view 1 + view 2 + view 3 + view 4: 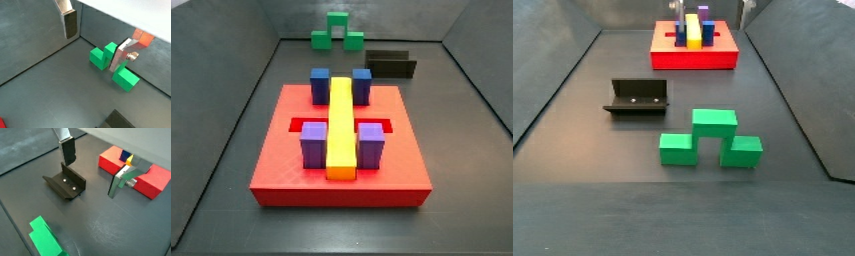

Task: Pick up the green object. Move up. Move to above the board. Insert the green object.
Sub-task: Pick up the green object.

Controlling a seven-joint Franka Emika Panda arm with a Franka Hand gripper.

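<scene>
The green object is an arch-shaped piece on the dark floor, near the front in that side view and at the far end in a side view. It also shows in both wrist views, with a finger overlapping it in one of them. The board is a red slab with a yellow bar and blue and purple blocks; it also shows in a side view and in a wrist view. My gripper is open and empty, high up. Its fingers just show over the board in a side view.
The fixture, a dark L-shaped bracket, stands on the floor between the board and the green object; it also shows in a side view and in a wrist view. Grey walls close in the floor on all sides.
</scene>
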